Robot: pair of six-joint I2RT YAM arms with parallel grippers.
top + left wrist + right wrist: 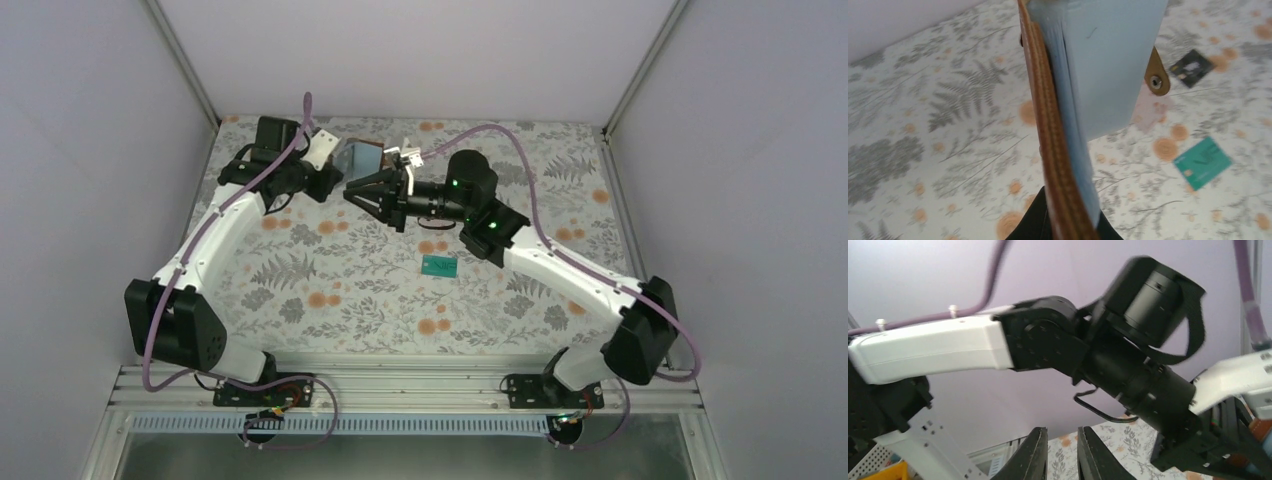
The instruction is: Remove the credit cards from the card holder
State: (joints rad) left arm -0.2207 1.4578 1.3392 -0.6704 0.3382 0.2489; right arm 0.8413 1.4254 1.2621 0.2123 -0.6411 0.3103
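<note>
My left gripper (340, 168) is shut on the card holder (360, 157) and holds it above the back of the table. In the left wrist view the holder (1108, 70) stands edge-on, with a rust-brown spine, a pale blue-grey inside and its snap tab (1154, 75) hanging free. It rises from between my fingers (1034, 222). On the cloth lie a teal card (1203, 162), a black card (1192, 67) and a faint pale pink card (1155, 110). The teal card (439, 266) also shows from above. My right gripper (358, 195) points left just beside the holder. Its fingers (1035, 455) stand slightly apart with nothing between them.
A floral cloth (330, 290) covers the table. White walls close in the left, back and right sides. The left arm's forearm (933, 347) and wrist fill most of the right wrist view. The metal rail with both arm bases (400, 385) runs along the near edge.
</note>
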